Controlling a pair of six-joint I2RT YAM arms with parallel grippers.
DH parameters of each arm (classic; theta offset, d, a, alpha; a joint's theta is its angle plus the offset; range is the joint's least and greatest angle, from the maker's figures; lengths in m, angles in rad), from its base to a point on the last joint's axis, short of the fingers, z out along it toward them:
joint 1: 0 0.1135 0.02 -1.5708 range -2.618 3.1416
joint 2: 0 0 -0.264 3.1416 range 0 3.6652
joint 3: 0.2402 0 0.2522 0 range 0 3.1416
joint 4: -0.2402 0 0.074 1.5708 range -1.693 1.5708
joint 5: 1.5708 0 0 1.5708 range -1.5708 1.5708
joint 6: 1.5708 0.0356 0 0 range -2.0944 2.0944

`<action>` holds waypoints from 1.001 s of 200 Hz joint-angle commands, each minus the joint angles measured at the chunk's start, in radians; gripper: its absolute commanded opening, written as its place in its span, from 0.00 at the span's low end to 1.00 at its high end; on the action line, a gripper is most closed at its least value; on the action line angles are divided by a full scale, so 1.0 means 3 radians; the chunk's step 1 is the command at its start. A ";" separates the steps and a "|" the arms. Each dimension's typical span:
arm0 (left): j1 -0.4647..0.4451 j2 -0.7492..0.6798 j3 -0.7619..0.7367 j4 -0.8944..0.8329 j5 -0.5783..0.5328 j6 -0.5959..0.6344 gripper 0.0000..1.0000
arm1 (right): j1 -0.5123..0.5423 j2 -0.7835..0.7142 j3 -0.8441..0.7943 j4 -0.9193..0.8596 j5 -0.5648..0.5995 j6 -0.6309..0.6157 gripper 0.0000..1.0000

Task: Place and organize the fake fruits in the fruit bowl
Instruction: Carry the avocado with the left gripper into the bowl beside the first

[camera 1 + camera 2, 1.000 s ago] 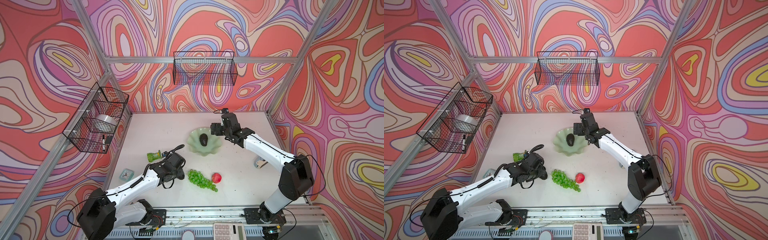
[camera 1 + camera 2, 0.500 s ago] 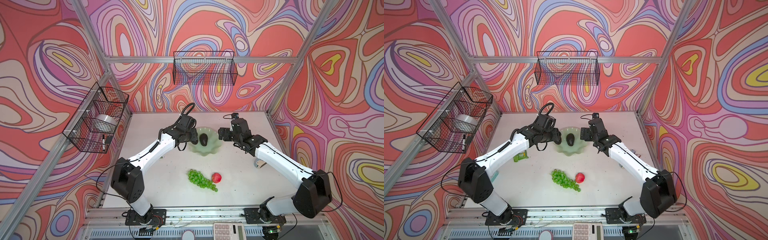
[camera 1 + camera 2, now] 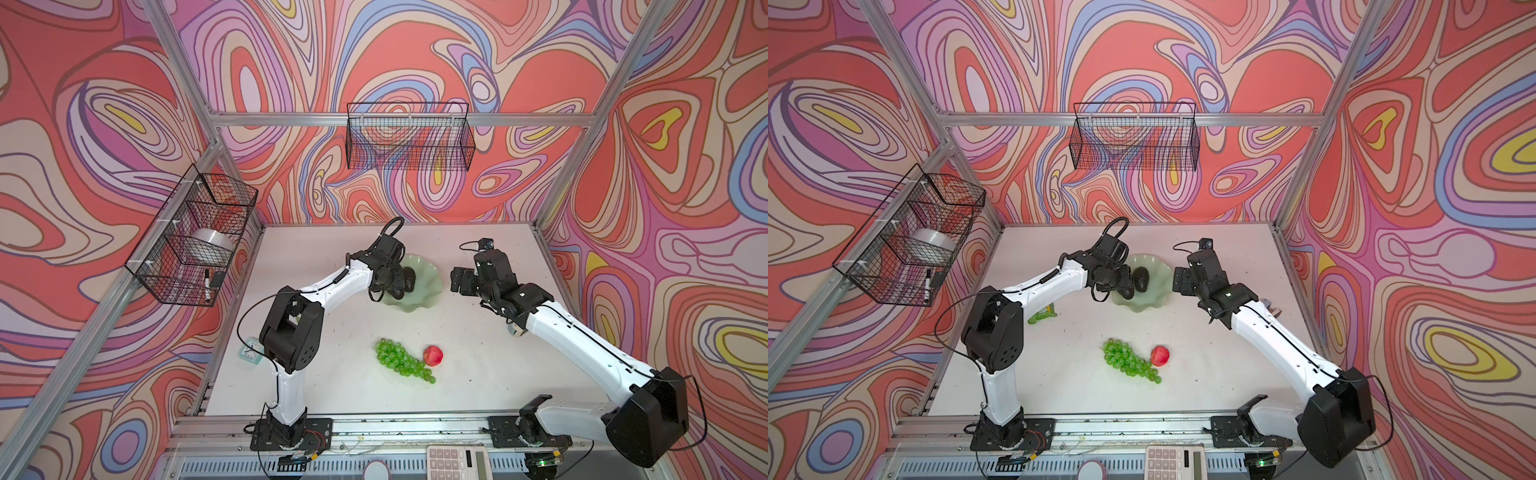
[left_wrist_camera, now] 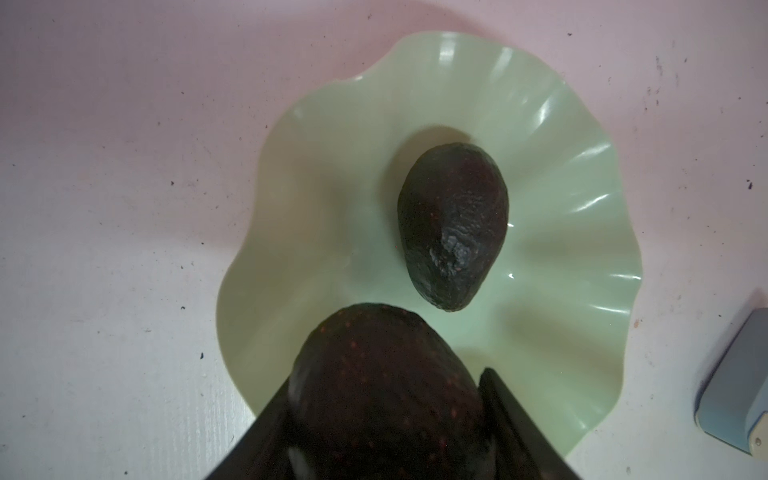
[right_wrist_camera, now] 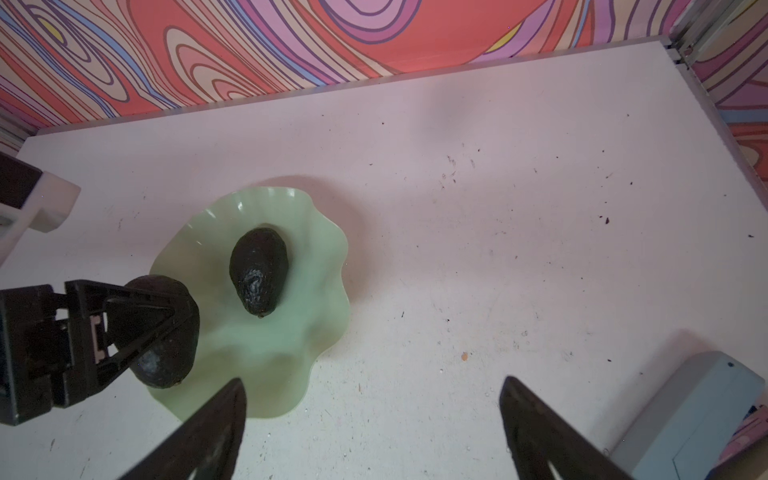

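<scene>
The white table (image 3: 332, 324) carries the mint fruit bowl (image 3: 434, 286). In front of the bowl lie the grapes (image 3: 397, 360), with the strawberry (image 3: 433, 356) just beside them. A green packet (image 3: 1042, 312) lies left of the bowl.

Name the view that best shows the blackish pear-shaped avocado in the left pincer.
Right wrist: the held blackish pear-shaped avocado shows nearly whole, over the mint-green wavy bowl. Left wrist crops it; both top views mostly hide it.

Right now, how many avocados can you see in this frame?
2. One avocado lies inside the fruit bowl. The second avocado is clamped in the left gripper, over the bowl's edge. No third one shows anywhere.
</scene>
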 commanded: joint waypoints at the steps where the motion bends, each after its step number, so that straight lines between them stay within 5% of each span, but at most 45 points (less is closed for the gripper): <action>1: -0.0001 0.0106 -0.0035 0.0104 0.0009 -0.0172 0.40 | -0.0014 0.0007 -0.0069 0.0004 -0.0025 0.0074 0.98; 72: -0.0016 0.0371 0.0045 0.0176 -0.0045 -0.0332 0.45 | -0.0016 -0.0008 -0.0166 0.0035 -0.0097 0.0148 0.98; 154: -0.0042 0.0381 0.0093 0.0222 -0.0035 -0.0409 0.69 | -0.0013 0.0021 -0.0191 -0.0049 -0.0158 0.0185 0.97; 200: -0.0041 0.0131 -0.0070 0.0363 -0.0067 -0.0375 0.77 | 0.0161 -0.0056 -0.0478 -0.0256 -0.0620 0.0572 0.94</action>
